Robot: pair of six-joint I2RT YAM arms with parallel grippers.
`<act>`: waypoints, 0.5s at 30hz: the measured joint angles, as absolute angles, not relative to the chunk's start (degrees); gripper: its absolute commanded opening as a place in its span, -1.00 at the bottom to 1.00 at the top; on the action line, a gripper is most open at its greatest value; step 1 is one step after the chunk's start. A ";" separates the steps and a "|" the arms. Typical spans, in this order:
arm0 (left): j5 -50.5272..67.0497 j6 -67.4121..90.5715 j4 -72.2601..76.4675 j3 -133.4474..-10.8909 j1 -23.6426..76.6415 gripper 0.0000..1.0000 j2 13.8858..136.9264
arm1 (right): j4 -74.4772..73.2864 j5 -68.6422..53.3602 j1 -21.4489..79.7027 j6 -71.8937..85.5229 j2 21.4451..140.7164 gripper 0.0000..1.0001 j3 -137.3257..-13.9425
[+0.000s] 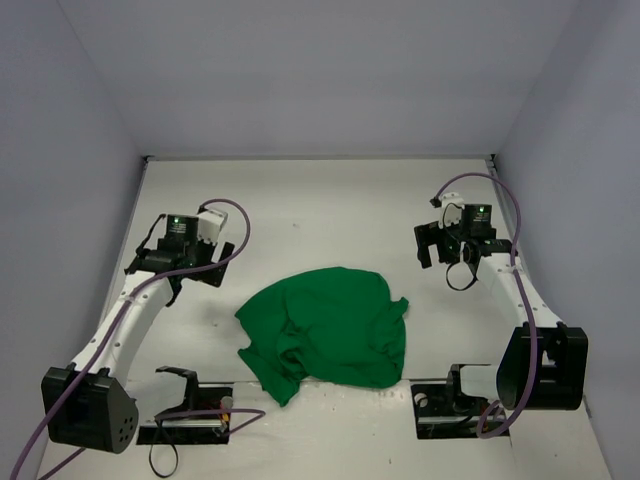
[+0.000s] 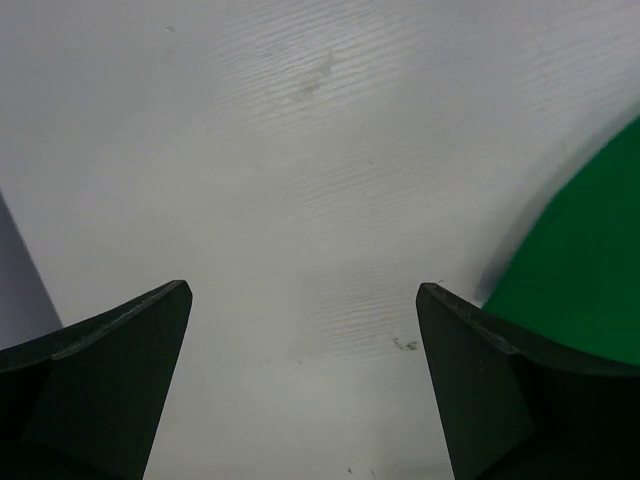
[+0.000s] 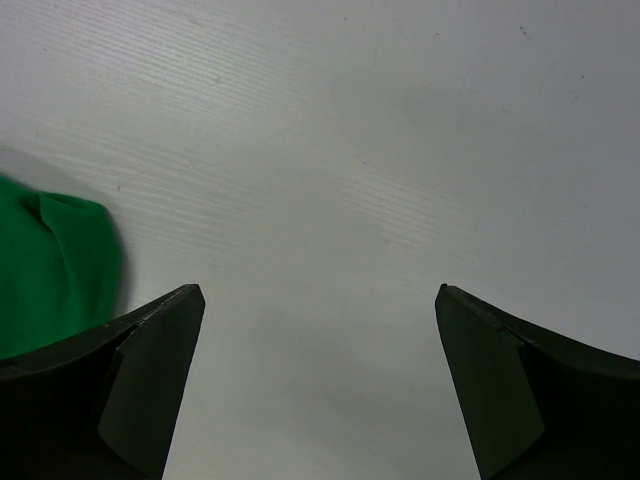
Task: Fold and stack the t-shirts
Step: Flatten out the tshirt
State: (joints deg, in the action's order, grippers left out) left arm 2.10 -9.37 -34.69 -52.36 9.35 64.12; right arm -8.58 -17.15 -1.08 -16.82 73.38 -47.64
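I saw the left gripper (image 2: 303, 287) spread wide and empty over the white table (image 1: 300, 205). The crumpled green t-shirt (image 1: 325, 335) lay near it to the right, untouched. The right gripper (image 3: 320, 288) was also wide apart and empty, the t-shirt near its left.

T-shirt (image 1: 325, 335): soft wrinkled green cloth. Table (image 1: 320, 200): matt white, finely ribbed.

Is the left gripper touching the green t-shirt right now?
Apart. The top external view shows bare table between the left gripper and the t-shirt.
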 measured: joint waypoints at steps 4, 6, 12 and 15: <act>13.49 -13.78 -37.29 -54.32 11.29 0.82 64.07 | -8.57 -18.17 -1.08 -17.01 73.38 1.00 -47.62; 16.40 -16.73 -37.84 -54.37 15.19 0.82 62.69 | -8.52 -18.57 -1.02 -17.20 73.31 1.00 -47.37; 22.65 -26.38 -43.45 -55.07 29.52 0.81 61.50 | -8.59 -19.11 -1.02 -17.69 73.23 1.00 -46.87; 22.81 -29.98 -46.48 -55.11 36.81 0.78 62.20 | -8.58 -19.39 -1.02 -17.72 73.23 1.00 -46.87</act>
State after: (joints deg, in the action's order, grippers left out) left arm 22.81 -29.98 -46.48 -55.11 36.81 62.20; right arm -8.58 -19.39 -1.02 -17.72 73.23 -46.87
